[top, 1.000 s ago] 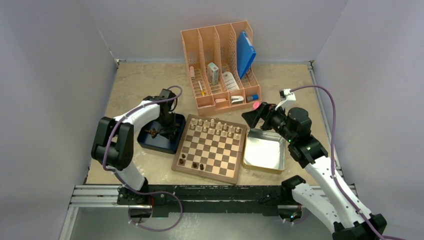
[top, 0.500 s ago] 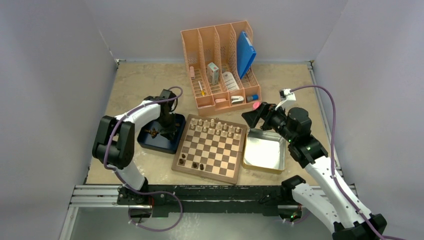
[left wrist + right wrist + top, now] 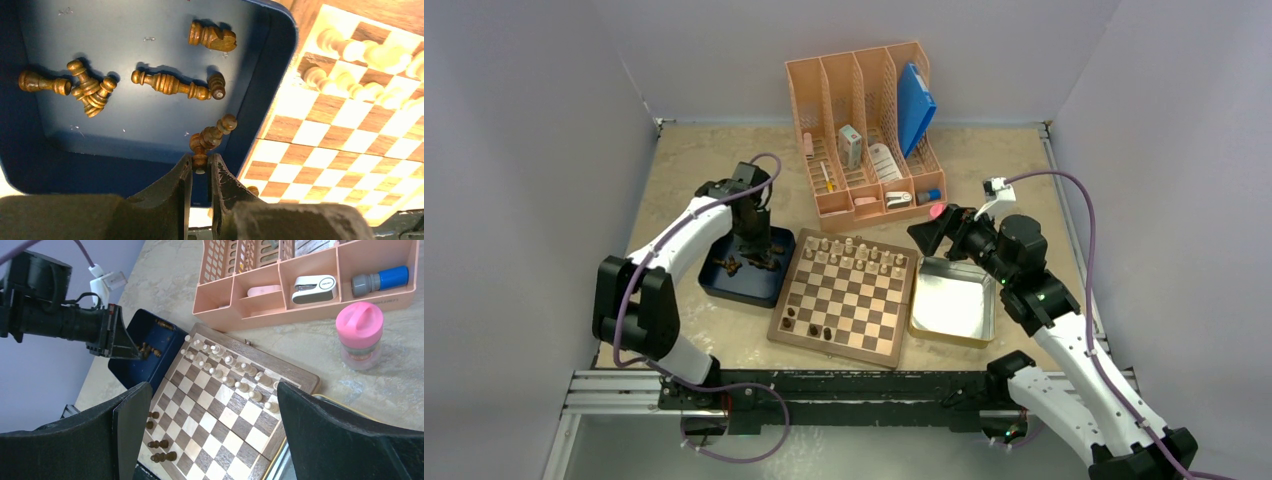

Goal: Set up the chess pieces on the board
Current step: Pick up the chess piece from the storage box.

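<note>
My left gripper (image 3: 201,163) is shut on the base of a dark brown chess piece (image 3: 214,135), held over the right part of the dark blue tray (image 3: 100,170). Several more dark pieces (image 3: 170,84) lie flat in the tray. In the top view the left gripper (image 3: 754,252) hangs over the tray (image 3: 722,290), left of the board (image 3: 849,300). A few dark pieces (image 3: 790,319) stand on the board's near left squares. Pale pieces (image 3: 856,250) fill its far rows. My right gripper (image 3: 927,235) is open and empty, above the board's far right corner (image 3: 300,380).
A shiny metal tin (image 3: 952,302) lies right of the board. A pink desk organizer (image 3: 864,130) with a blue folder stands behind it. A pink-capped bottle (image 3: 359,335) stands by the organizer's right end. Walls close in the table on three sides.
The left arm's elbow has swung left and its wrist has risen over the tray, with the gripper still at the tray's right side. The right arm has not moved.
</note>
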